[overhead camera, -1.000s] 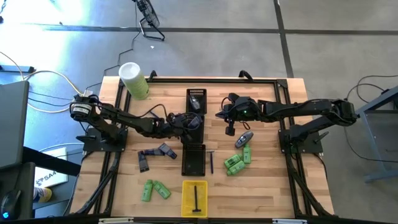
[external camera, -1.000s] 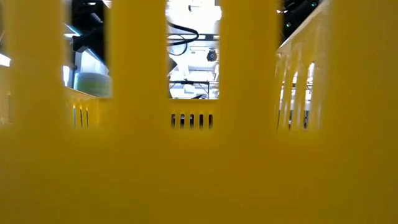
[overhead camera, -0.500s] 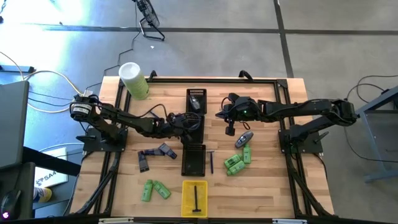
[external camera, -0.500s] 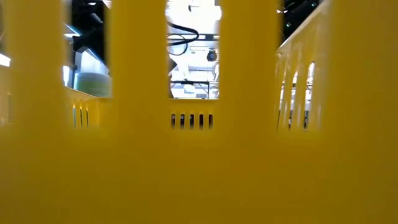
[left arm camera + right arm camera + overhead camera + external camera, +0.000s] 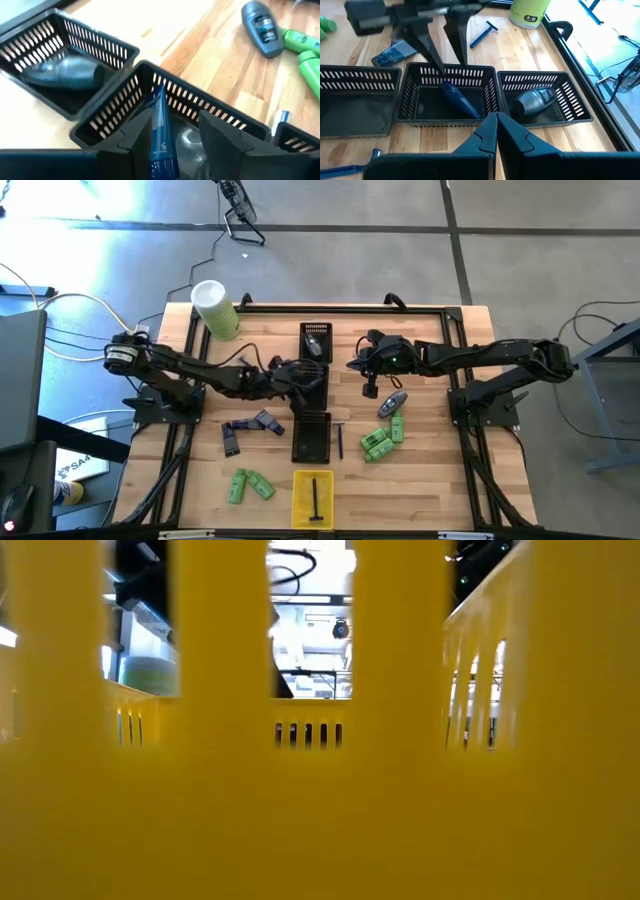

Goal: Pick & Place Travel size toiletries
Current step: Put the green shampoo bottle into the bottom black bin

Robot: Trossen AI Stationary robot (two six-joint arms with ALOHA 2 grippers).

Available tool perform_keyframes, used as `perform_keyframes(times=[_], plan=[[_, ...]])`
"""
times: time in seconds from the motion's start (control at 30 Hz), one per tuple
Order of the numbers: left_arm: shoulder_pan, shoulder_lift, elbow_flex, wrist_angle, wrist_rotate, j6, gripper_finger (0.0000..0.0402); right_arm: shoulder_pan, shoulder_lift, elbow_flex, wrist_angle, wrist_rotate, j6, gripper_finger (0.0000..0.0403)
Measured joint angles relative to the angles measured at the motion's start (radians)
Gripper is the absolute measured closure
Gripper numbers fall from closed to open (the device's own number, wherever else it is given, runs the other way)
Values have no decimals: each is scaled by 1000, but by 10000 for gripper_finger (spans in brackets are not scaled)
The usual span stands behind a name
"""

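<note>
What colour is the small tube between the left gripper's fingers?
Blue; the small tube shows best in the left wrist view, over the black basket.

left end effector (image 5: 296,373) parted, right end effector (image 5: 369,389) closed

Five green bottles (image 5: 383,440), three black baskets (image 5: 311,437), one yellow basket (image 5: 297,511).

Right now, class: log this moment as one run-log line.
left claw: open, over blue tube in middle black basket | right claw: shut, waiting nearby | step: placing tube
</note>
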Motion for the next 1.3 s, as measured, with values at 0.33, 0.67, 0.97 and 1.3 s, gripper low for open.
perform_keyframes(times=[0.33,0.67,0.97,1.3], plan=[[0,-104,0,-134,0,19,286,0,0,0,-3,0,0,400],[0,-214,0,-272,86,29,291,0,0,0,-3,0,5,400],[0,-285,0,-371,361,136,291,0,0,0,-3,0,5,400],[-17,-285,0,-412,470,131,291,0,0,0,-4,-3,8,400]])
